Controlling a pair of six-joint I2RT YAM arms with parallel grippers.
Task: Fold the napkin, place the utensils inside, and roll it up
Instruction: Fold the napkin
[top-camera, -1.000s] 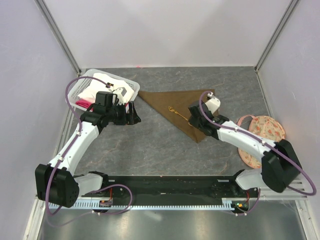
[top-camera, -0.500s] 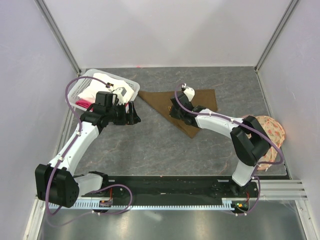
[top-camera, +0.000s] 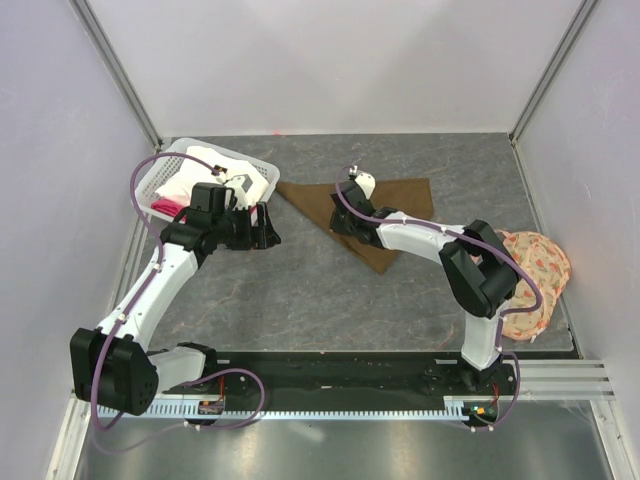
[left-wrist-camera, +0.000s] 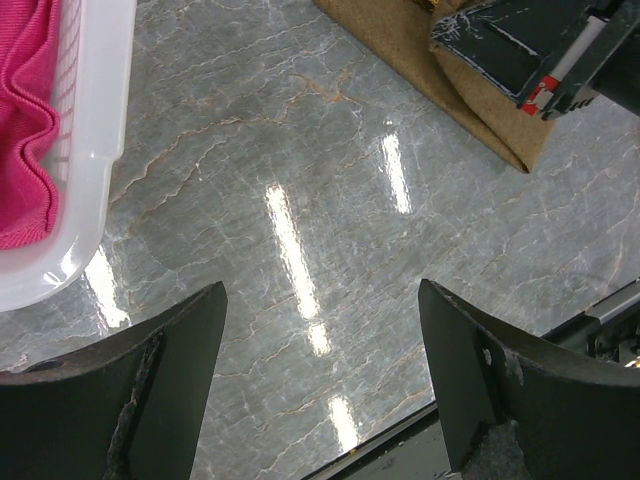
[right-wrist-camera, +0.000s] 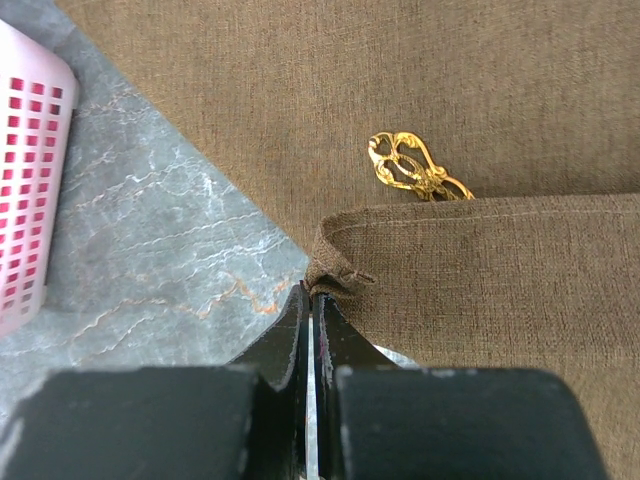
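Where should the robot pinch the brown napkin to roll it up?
Pinch the napkin at the bunched corner of its folded flap, coming from the bare table side, as the right hand does. That corner stands proud; elsewhere the cloth lies flat, with the spoon tucked under.

No legible txt, nos., brand marks or signs anywhere in these views. Only candidate: small red-and-white tag (left-wrist-camera: 545, 94) on black robot part (left-wrist-camera: 500, 45), top right of left wrist view. Too small and blurred to read, and can't tell if it carries any print at all.
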